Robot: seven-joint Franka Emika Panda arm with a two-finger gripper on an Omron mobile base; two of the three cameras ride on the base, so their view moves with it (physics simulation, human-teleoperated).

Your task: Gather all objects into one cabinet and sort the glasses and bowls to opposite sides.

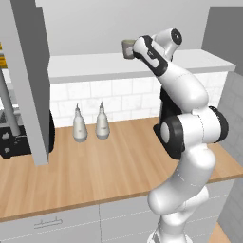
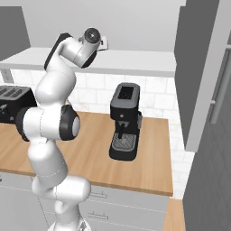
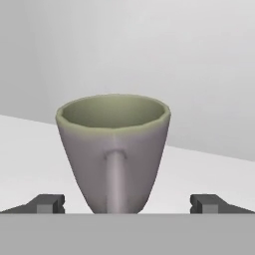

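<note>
In the hand view I am looking straight at the grey cup (image 3: 113,152) with the greenish inside, standing upright on the white bottom board (image 3: 30,154) of the cabinet, its handle turned toward me. The gripper (image 3: 128,203) is sitting with its jaws wide open, one dark fingertip (image 3: 47,203) on each side of the cup's base and neither touching it. Behind the cup the pale grey inner wall (image 3: 199,64) is closing off the back.

From the left base view the cup (image 1: 128,48) is showing toward the back of the board (image 1: 85,66), just beside the hand. Below, on the wooden table (image 1: 118,171), two white bottles (image 1: 79,124) are standing side by side near the tiled back edge, well apart from the cup. In the right base view a black coffee machine (image 2: 124,122) is standing on the table under the board, toward the right end.
</note>
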